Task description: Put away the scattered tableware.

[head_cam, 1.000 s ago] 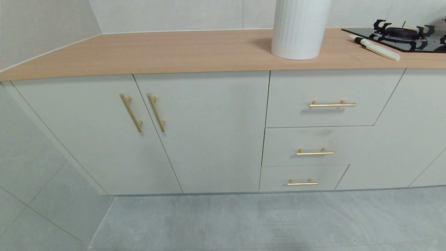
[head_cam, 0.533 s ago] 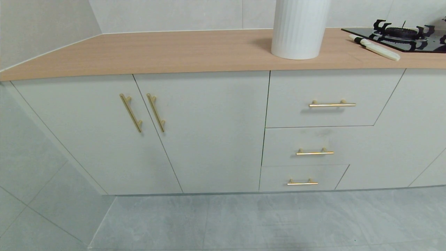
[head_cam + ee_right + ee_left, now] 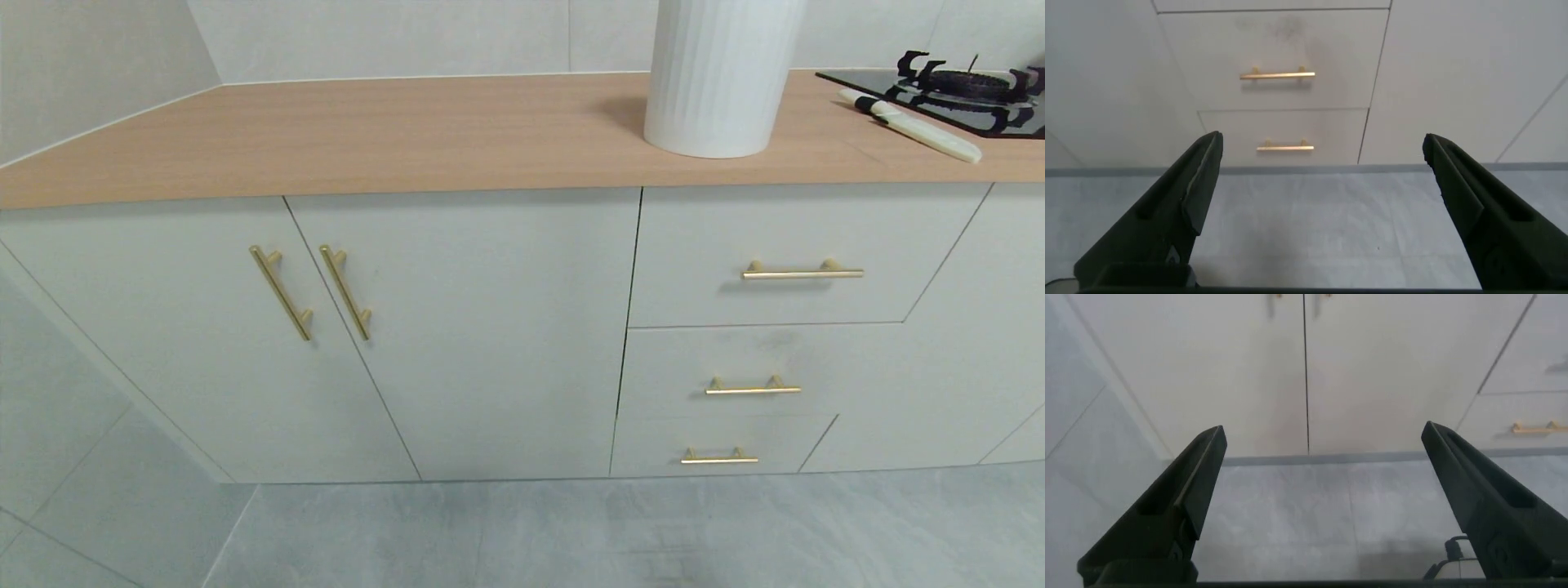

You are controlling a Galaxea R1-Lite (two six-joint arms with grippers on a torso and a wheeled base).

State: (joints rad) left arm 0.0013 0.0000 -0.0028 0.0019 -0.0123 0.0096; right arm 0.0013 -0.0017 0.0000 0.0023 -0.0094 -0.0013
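Cream with a black band near its far end, the knife (image 3: 910, 125) you want lies flat on the wooden countertop (image 3: 408, 131), just beside the stove (image 3: 963, 90). Its long axis runs diagonally: the banded end points toward the back wall, and the longer pale end toward the counter's front edge and the robot's right. A ribbed white container (image 3: 718, 73) stands apart on its left. Your left gripper (image 3: 1323, 506) hangs spread wide and empty before the cabinet doors (image 3: 1306, 367). Your right gripper (image 3: 1323, 212) is equally spread before the lower drawers (image 3: 1278, 76).
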